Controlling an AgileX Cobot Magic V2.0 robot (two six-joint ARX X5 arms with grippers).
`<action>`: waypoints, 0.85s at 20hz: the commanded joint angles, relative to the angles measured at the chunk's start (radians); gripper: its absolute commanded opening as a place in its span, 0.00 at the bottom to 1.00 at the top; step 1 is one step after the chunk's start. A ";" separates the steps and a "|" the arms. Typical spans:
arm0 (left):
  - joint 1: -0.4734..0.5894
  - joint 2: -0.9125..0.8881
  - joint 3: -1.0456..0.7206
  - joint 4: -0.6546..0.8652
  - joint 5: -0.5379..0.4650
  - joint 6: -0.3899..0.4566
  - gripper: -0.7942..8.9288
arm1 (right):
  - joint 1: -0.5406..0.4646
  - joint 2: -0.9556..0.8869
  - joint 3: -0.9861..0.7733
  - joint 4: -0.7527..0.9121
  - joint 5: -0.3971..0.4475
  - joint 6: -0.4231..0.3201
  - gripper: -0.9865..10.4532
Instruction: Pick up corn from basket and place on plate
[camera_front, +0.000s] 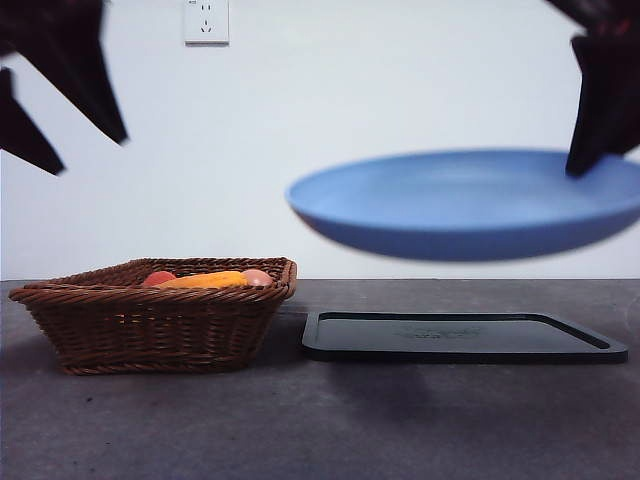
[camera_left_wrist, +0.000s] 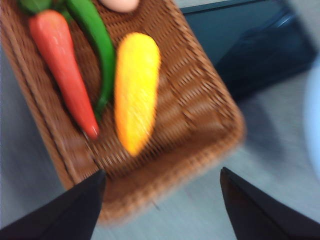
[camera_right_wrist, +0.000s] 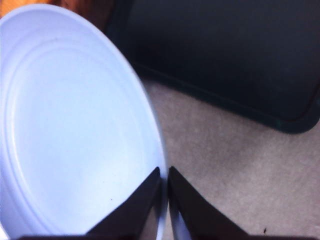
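Note:
The yellow-orange corn (camera_left_wrist: 136, 92) lies in the brown wicker basket (camera_left_wrist: 200, 115), beside a green pepper and a red-orange carrot-shaped piece. In the front view the corn (camera_front: 205, 281) peeks over the rim of the basket (camera_front: 150, 320) at left. My left gripper (camera_left_wrist: 162, 200) hovers open above the basket's near end, holding nothing, and shows at the top left in the front view (camera_front: 88, 155). The light-blue plate (camera_front: 470, 205) hangs tilted in the air over the tray. My right gripper (camera_right_wrist: 164, 195) is shut on the rim of the plate (camera_right_wrist: 75, 125).
A flat black tray (camera_front: 460, 335) lies on the grey table right of the basket, under the raised plate. A red-orange piece (camera_left_wrist: 62, 70), a green pepper (camera_left_wrist: 95, 45) and a pinkish fruit (camera_left_wrist: 120, 4) share the basket with the corn.

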 joint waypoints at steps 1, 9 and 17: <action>-0.039 0.139 0.083 0.011 -0.064 0.055 0.47 | 0.002 -0.029 0.044 -0.007 -0.006 -0.003 0.09; -0.111 0.506 0.240 0.028 -0.196 0.136 0.47 | 0.002 -0.074 0.096 -0.030 -0.006 -0.004 0.09; -0.114 0.615 0.243 0.104 -0.199 0.138 0.47 | 0.002 -0.074 0.096 -0.022 -0.006 -0.004 0.09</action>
